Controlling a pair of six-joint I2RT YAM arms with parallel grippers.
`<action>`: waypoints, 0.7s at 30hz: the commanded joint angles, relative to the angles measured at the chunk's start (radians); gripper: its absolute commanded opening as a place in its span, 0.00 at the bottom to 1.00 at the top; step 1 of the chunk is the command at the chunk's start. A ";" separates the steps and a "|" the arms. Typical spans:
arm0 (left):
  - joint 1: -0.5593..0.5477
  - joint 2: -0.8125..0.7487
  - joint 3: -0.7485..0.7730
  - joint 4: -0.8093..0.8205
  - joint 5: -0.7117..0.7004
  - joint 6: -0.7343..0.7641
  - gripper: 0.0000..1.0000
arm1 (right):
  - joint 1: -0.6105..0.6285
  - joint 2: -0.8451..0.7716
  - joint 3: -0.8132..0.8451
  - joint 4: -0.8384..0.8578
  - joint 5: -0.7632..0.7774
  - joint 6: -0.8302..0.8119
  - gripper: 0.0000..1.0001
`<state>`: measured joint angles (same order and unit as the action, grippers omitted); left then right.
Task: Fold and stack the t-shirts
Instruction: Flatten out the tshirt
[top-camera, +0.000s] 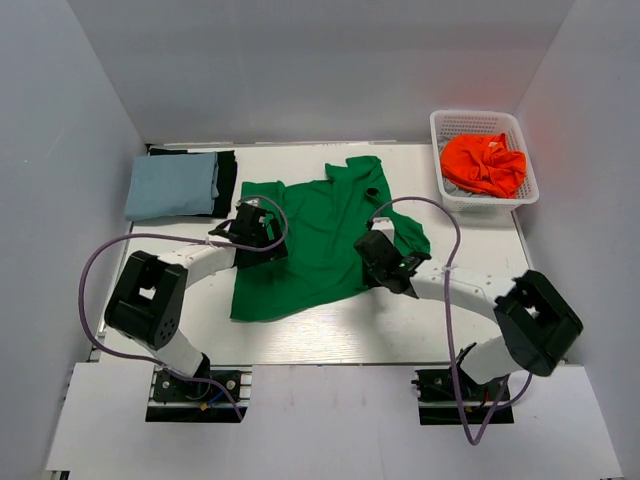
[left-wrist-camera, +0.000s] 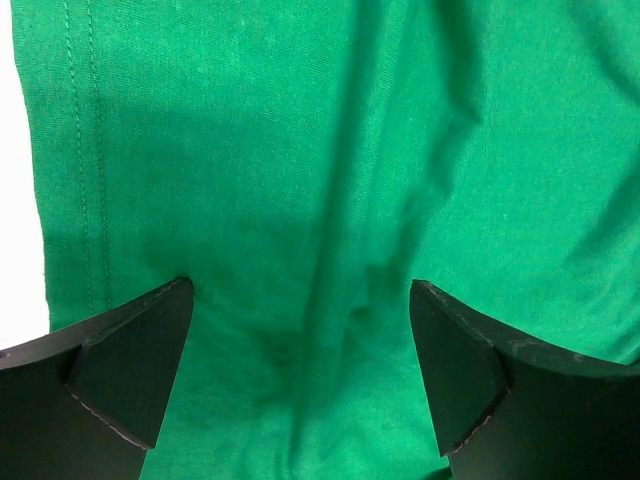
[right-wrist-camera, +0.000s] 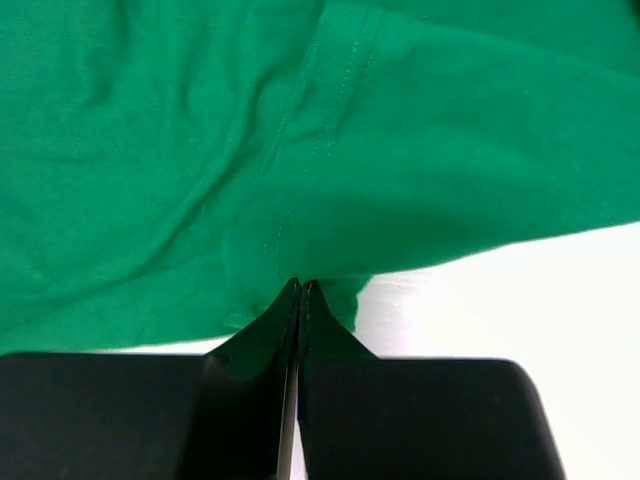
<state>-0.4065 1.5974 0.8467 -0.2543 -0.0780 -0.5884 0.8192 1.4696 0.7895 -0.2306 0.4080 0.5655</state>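
I see the left gripper fingers spread above the green t-shirt; the right gripper fingers pinch its edge above the table.

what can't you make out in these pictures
- Top view: black shirt mostly hidden under pale blue shirt.
- Top view: basket contents covered by orange shirt.
- Left wrist view: green shirt cut off by frame edges.
- Right wrist view: cloth layers inside shut right tool, hidden by it.
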 joint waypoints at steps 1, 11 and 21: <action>0.012 0.033 0.018 -0.013 -0.003 -0.008 1.00 | -0.005 -0.112 -0.044 -0.003 0.005 0.045 0.00; 0.012 0.078 0.020 -0.033 -0.003 -0.027 1.00 | -0.005 -0.409 -0.065 -0.479 -0.133 0.178 0.00; 0.012 0.039 0.020 -0.099 -0.034 -0.036 1.00 | -0.002 -0.658 -0.082 -0.878 -0.228 0.470 0.45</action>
<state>-0.4011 1.6455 0.8974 -0.2619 -0.0990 -0.6102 0.8181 0.8482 0.7216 -0.9356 0.2199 0.9264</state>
